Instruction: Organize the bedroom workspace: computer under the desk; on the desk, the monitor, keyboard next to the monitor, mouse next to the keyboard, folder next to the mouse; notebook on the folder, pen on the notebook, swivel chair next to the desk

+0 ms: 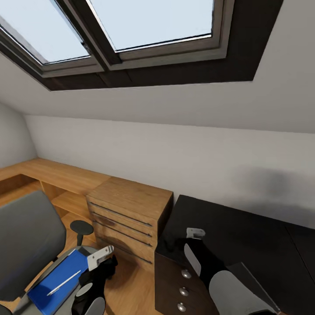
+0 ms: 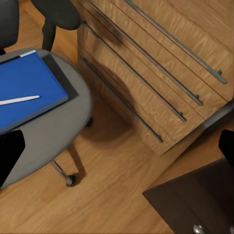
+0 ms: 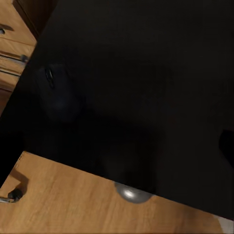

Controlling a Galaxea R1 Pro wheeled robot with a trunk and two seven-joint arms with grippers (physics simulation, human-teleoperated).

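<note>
Currently table (image 1: 245, 227) is carrying mouse (image 3: 58, 95) near its left edge; folder (image 1: 57, 280) and pen (image 1: 63, 282) are sitting on swivel chair (image 1: 26, 236). Left gripper (image 1: 101, 256) is hovering open; right gripper (image 1: 194, 233): cannot tell.

- I see the left pincer (image 1: 101, 256) low and forward, arm extended; jaw state unclear.
- I see the right pincer (image 1: 194, 234) raised, forearm angled inward; jaw state unclear.

Light wooden chest (image 1: 129, 214) with bar handles on wood floor (image 2: 122, 185); skylight windows (image 1: 131, 26) overhead.
</note>
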